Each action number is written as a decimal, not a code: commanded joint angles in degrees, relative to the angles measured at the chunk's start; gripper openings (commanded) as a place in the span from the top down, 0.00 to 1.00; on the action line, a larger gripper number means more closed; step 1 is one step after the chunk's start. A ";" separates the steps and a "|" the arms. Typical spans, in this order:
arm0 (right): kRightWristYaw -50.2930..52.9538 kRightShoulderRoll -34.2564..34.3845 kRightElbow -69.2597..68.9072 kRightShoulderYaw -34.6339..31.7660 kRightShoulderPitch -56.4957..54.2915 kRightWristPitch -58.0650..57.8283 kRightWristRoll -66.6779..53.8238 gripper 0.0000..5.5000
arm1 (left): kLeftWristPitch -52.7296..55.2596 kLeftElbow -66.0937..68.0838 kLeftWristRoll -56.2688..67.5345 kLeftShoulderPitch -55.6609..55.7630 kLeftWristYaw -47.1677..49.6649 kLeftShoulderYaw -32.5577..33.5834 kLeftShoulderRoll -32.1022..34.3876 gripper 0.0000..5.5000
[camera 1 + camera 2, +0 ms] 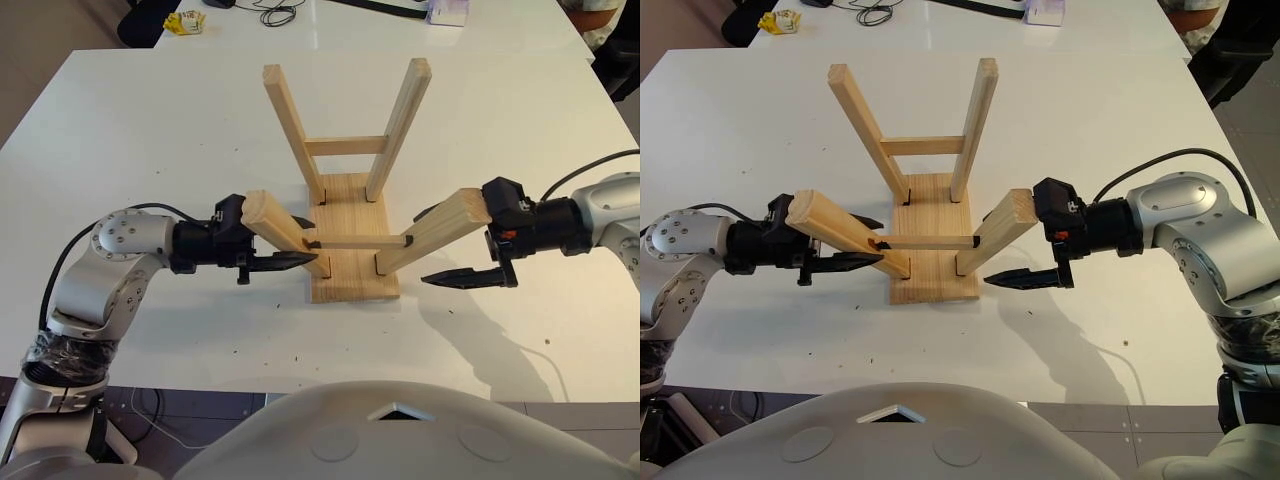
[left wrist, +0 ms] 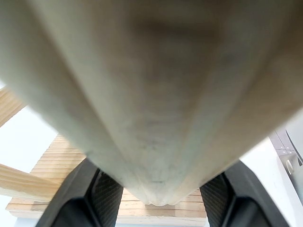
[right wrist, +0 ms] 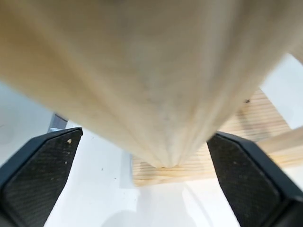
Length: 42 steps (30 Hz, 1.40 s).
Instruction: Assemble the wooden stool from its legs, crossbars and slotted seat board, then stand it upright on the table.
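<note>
Left claw point(image 1: 300, 245) grips the near-left leg point(image 1: 268, 212); the inverted stool point(image 1: 345, 145) rests seat board point(image 1: 352, 285) down on the counter point(image 1: 150, 120); right claw point(image 1: 428, 248) gapes around the near-right leg point(image 1: 460, 212); judged light, rigid, joints possibly loose, so hold 2 legs low.

No text, number, label or sign can be read anywhere. Far behind the stool point(image 1: 345, 200), a yellow packet point(image 1: 185, 22) to its left and a small box point(image 1: 447, 12) to its right both carry print, but it is too small to make out.
</note>
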State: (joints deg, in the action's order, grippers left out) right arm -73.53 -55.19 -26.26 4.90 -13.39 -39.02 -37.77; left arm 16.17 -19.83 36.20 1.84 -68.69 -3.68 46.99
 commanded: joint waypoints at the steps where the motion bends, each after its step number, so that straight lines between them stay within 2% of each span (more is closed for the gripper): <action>1: 0.01 0.89 0.48 2.60 -1.11 2.41 2.87 0.14 | 2.14 2.81 -5.55 -2.75 -0.85 -2.40 3.41 0.63; 4: 1.26 1.91 2.10 3.64 -2.20 3.00 4.59 0.14 | 1.62 2.02 -5.43 -3.15 -1.09 -2.67 3.53 0.63; 7: 1.78 2.45 3.02 4.26 -2.87 3.59 5.42 0.20 | 1.00 1.61 -5.63 -3.23 -1.25 -3.22 3.37 0.63; 18: 1.65 2.69 2.30 4.01 -3.36 3.11 4.70 0.52 | 0.08 1.83 -5.96 -3.20 -1.73 -3.68 3.87 0.63; 22: 1.65 2.68 1.97 4.01 -2.89 3.01 4.70 0.61 | -0.46 2.04 -6.07 -3.31 -2.20 -3.93 4.26 0.63; 42: 2.50 3.86 1.51 1.70 0.24 2.40 1.58 0.61 | -0.63 2.28 -5.33 -3.52 -2.90 -4.79 5.09 0.63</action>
State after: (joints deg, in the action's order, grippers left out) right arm -71.15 -51.97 -24.08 5.88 -14.19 -35.31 -35.22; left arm 11.56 -18.77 36.32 1.16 -69.98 -4.57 48.85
